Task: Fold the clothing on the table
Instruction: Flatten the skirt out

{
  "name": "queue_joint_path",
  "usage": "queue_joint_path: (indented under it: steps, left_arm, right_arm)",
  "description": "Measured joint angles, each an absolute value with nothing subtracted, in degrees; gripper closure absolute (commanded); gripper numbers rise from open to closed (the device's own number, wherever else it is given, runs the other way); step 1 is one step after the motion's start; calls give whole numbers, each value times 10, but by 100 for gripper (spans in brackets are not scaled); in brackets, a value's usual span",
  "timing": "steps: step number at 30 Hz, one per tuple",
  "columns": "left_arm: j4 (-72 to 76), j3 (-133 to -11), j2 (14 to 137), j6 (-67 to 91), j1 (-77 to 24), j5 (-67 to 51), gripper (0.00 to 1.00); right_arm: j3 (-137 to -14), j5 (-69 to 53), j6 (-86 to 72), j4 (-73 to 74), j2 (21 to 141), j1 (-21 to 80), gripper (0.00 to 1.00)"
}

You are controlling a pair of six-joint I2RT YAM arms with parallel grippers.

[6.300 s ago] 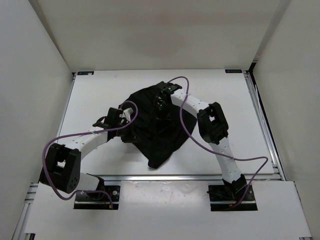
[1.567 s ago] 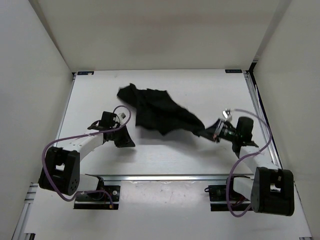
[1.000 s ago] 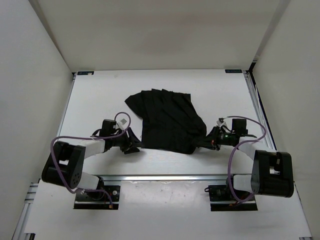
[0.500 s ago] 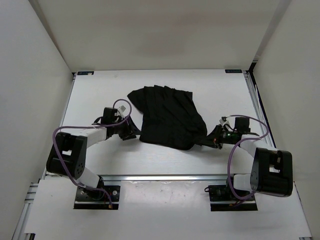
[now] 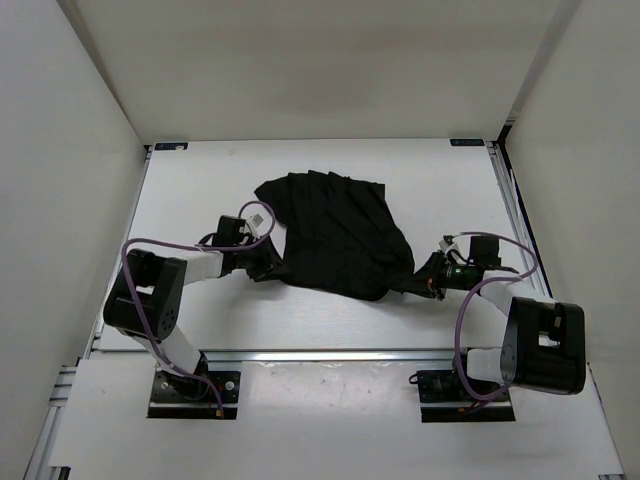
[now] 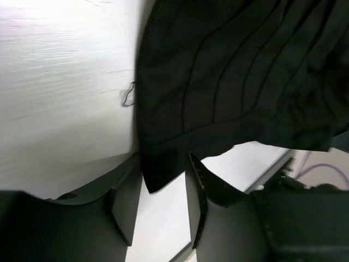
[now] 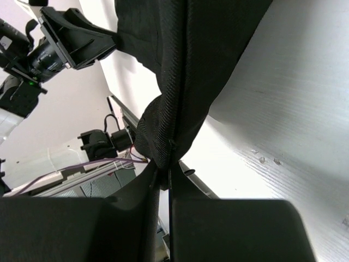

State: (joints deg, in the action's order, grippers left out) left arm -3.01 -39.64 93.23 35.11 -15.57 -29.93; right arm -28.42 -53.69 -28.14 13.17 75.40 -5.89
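Note:
The clothing (image 5: 335,232), a plain black garment with pleat-like creases, lies spread flat on the middle of the white table (image 5: 200,180). My left gripper (image 5: 268,262) is low at its near-left corner. In the left wrist view the left gripper (image 6: 163,158) is open, and a pointed corner of the clothing (image 6: 229,71) lies between the fingers (image 6: 126,191) with white table showing on both sides. My right gripper (image 5: 420,283) is at the near-right corner. In the right wrist view the right gripper (image 7: 163,166) is shut on a bunched edge of the clothing (image 7: 180,65), lifted slightly off the table (image 7: 283,109).
An aluminium rail (image 5: 330,353) runs along the near edge of the table, with both arm bases on its near side. White walls enclose the left, right and far sides. Teal marks (image 5: 170,146) sit at the far corners. Purple cables (image 5: 150,245) loop beside each arm.
The left gripper has lowered to the clothing's near-left corner, its jaws narrowing slightly around it. The clothing has settled flat. The right gripper keeps its hold and has moved right, nearer and slightly up.

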Motion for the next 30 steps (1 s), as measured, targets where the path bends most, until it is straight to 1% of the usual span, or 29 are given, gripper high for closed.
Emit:
queue_joint_path:
  steps: [2, 3, 4, 10, 13, 15, 17, 22, 25, 28, 30]
  left_arm:
    - [0, -389, 944, 367, -158, -314, 59]
    - [12, -387, 950, 375, -159, -321, 71]
    - [19, -386, 956, 377, -162, -321, 99]
    - [49, -390, 982, 391, -172, -343, 100]
    - [-2, -417, 976, 372, -171, -328, 100]
    - [-66, -464, 962, 351, -167, -316, 100]
    - [-126, -540, 948, 329, -156, -312, 100]
    - [-193, -705, 905, 292, -96, -312, 100]
    - [-202, -786, 913, 293, -72, -357, 100]
    - [-191, -801, 918, 301, -63, -384, 100]
    - [-189, -786, 917, 300, -60, -387, 100]
  right_arm:
    - [-281, -536, -283, 132, 747, -59, 100]
    - [-280, -536, -284, 131, 744, -60, 100]
    - [-278, -535, -285, 131, 739, -60, 100]
    - [-268, -535, -295, 121, 731, -67, 100]
    - [-269, -529, -302, 115, 731, -59, 100]
    - [-279, -522, -311, 117, 733, -50, 100]
    - [-312, -512, -321, 118, 742, -41, 100]
    - [-432, -498, -337, 109, 772, -49, 100]
    - [-521, -511, -341, 92, 811, -55, 100]
    - [-580, -507, -336, 85, 839, -56, 100]
    - [-588, -507, -330, 79, 846, -55, 100]
